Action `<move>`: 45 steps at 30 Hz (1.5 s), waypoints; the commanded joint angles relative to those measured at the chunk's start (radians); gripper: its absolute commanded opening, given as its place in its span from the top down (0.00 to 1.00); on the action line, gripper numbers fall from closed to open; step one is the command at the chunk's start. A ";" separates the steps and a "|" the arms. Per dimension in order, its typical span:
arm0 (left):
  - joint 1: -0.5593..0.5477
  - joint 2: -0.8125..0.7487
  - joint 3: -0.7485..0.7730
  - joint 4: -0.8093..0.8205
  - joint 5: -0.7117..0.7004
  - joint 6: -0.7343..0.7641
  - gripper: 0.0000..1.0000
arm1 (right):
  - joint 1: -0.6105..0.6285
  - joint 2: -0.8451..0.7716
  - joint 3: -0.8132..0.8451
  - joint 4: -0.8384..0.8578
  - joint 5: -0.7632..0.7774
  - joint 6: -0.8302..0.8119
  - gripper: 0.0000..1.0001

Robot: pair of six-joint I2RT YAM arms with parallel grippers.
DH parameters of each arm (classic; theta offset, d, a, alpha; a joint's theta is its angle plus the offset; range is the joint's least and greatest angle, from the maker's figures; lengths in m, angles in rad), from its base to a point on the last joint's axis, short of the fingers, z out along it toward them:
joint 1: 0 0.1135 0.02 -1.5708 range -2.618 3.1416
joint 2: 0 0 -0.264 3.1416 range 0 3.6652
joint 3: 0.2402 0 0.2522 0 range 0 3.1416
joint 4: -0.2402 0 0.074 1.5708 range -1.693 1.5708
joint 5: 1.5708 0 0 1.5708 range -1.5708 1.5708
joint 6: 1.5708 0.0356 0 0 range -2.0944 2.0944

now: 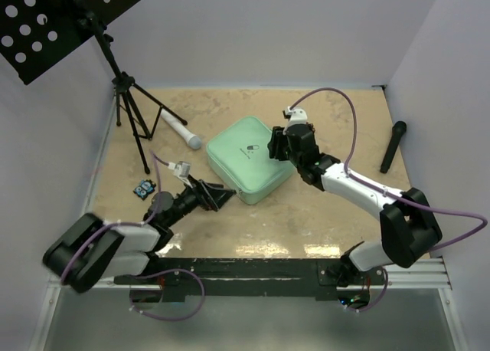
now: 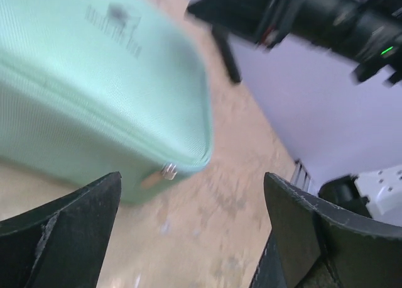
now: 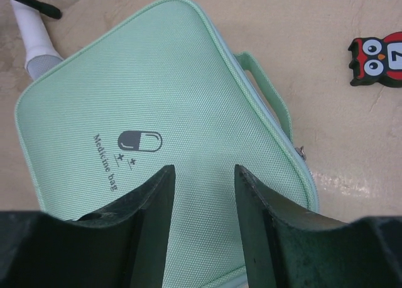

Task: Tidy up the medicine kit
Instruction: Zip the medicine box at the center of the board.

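The closed medicine kit lies mid-worktop, with a white-and-grey cylinder near its far-left side and a tripod beyond that. The left end effector is released and spread wide beside the kit's near-left edge. The right end effector hovers over the lid, fingers parted and empty.

The medicine kit lies in the middle of the desk, a cylinder behind it to the left, a gadget farther left.
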 commanded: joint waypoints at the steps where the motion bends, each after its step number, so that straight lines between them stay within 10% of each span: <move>1: -0.042 -0.352 0.116 -0.323 -0.205 0.229 0.00 | -0.001 -0.047 -0.005 0.036 0.025 -0.019 0.53; 7: -0.055 -0.390 0.437 -0.984 -0.456 0.236 0.00 | -0.001 -0.058 0.002 0.034 0.030 -0.014 0.54; 15: -0.021 -0.466 0.152 -0.429 -0.356 -0.124 0.00 | -0.001 -0.076 0.012 0.019 0.042 -0.019 0.55; 20: 0.106 -0.328 0.337 -0.659 -0.004 0.036 0.04 | -0.001 -0.086 0.006 0.017 0.047 -0.017 0.56; 29: 0.068 -0.161 0.167 -0.143 0.229 0.090 0.30 | -0.001 -0.063 0.005 0.034 -0.021 -0.024 0.59; 33: 0.068 -0.022 0.151 0.026 0.267 0.047 0.45 | -0.001 -0.052 0.011 0.036 -0.048 -0.031 0.61; 45: 0.060 0.280 0.032 0.632 0.197 -0.007 0.42 | 0.002 -0.024 -0.008 0.068 -0.113 -0.030 0.61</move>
